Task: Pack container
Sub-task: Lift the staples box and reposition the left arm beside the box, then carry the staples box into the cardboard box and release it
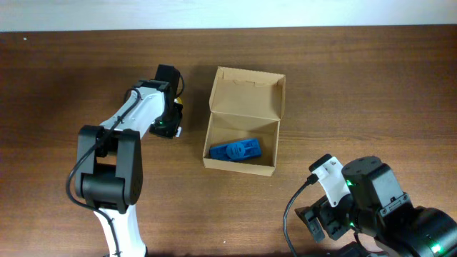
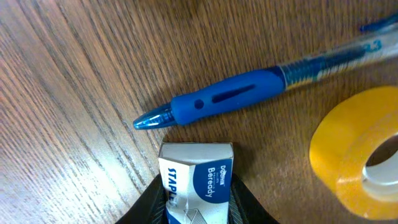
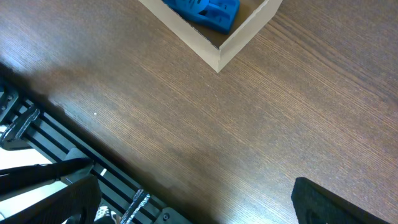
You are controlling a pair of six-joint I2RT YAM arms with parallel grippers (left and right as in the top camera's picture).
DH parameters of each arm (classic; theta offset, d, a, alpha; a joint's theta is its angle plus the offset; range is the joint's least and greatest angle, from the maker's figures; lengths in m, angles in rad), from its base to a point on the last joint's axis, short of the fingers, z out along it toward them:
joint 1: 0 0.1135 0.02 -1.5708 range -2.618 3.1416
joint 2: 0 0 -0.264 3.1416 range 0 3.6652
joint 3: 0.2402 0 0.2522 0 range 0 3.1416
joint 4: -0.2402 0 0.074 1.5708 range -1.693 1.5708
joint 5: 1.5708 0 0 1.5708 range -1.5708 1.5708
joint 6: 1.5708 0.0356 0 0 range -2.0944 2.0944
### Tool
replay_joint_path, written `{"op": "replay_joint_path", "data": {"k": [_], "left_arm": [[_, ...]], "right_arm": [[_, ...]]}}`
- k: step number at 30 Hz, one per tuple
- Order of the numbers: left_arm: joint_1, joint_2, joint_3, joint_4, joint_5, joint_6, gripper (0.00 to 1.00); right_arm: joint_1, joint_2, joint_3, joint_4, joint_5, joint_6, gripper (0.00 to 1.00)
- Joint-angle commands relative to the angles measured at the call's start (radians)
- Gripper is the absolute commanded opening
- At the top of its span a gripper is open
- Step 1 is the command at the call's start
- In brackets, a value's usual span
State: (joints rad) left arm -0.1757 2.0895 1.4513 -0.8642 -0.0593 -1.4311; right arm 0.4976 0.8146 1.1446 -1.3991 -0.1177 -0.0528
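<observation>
Overhead looks straight down on the table (image 1: 343, 86) and the box (image 1: 239, 165). The left wrist camera hangs very close over a staple box (image 2: 196, 177). The right wrist camera looks down from higher, sharing the box's corner (image 3: 219, 57) with overhead.

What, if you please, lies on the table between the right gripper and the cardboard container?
Nothing but bare wooden table: the right wrist view shows an empty stretch from the right gripper, its fingers open, to the container at its near corner.

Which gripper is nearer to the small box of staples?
Left. The left gripper grips the box of staples between its fingers; the right gripper is open, far off past the container.
</observation>
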Motion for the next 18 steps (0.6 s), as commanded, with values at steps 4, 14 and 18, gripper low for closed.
{"op": "replay_joint_path", "data": {"k": [4, 14, 18], "left_arm": [[-0.067, -0.188, 0.005, -0.056, -0.082, 0.127, 0.08], [-0.327, -0.439, 0.005, -0.049, -0.124, 0.365, 0.09], [-0.452, -0.42, 0.005, 0.035, -0.125, 0.493, 0.1]], "right_arm": [[-0.005, -0.003, 0.013, 0.003, -0.005, 0.002, 0.99], [-0.005, -0.003, 0.013, 0.003, -0.005, 0.002, 0.99], [-0.005, -0.003, 0.013, 0.003, -0.005, 0.002, 0.99]]}}
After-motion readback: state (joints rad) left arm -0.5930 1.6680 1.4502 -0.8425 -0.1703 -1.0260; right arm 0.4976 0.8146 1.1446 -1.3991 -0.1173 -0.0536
